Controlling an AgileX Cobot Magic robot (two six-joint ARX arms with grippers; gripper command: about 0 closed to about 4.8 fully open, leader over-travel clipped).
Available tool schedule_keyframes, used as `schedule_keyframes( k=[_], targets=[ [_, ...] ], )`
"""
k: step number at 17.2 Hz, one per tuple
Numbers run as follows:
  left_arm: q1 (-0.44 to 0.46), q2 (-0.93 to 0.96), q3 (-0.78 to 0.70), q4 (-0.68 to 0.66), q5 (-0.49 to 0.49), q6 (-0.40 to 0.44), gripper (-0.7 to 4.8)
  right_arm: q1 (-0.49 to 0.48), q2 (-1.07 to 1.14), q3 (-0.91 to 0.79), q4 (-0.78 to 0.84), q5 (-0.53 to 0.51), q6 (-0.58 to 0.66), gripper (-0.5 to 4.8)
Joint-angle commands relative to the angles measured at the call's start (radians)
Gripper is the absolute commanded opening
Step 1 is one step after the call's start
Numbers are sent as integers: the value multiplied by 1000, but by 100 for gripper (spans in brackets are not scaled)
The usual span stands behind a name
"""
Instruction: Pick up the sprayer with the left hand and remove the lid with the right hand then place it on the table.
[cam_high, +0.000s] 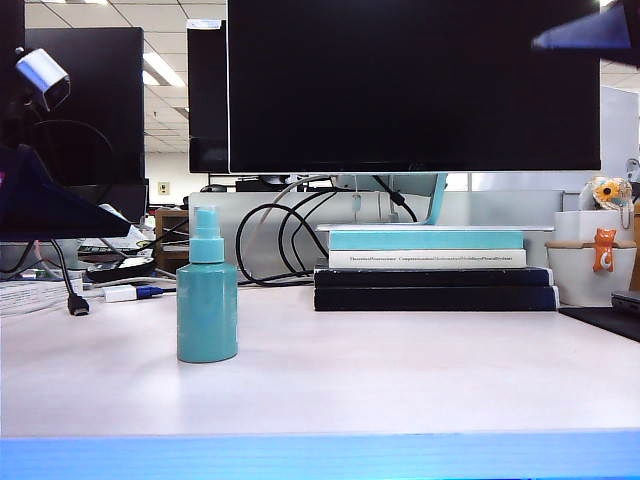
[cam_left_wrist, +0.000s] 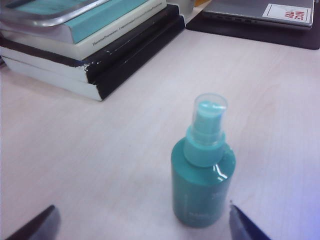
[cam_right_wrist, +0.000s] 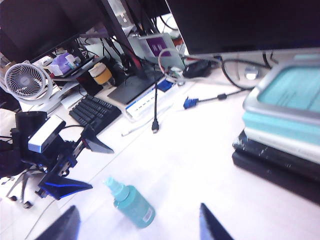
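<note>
Beyond both wrist frames' edges, left hand and right hand fingers mostly cropped.

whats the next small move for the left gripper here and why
Probably lower the open left gripper around the sprayer and close on its body. The sprayer stands upright on the table, untouched, its lid on; the right gripper hangs open farther off.

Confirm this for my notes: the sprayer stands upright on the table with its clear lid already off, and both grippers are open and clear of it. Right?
Not quite. The lid is on, covering the nozzle of the sprayer, as the left wrist view shows. The rest holds: it stands upright on the table, and the left gripper and right gripper are open, clear of it.
</note>
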Motion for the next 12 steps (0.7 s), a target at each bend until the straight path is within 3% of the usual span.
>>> schedule_keyframes(
  k=[1, 2, 4, 7, 8, 12],
  targets=[
    [-19, 183, 3, 171, 43, -89, 479, 1, 34, 5, 8, -27, -22, 311],
    [-27, 195, 3, 185, 44, -88, 479, 1, 36, 5, 5, -27, -23, 311],
    [-156, 372, 37, 282, 10, -113, 479, 2, 65, 5, 5, -26, -24, 310],
    [-227, 411, 51, 375, -24, -137, 479, 2, 65, 5, 3, -26, -23, 310],
    [-239, 420, 79, 382, -65, -176, 479, 2, 65, 5, 3, -26, -23, 310],
    [-240, 439, 92, 376, -61, -199, 479, 2, 65, 4, 3, -22, -23, 310]
  ],
)
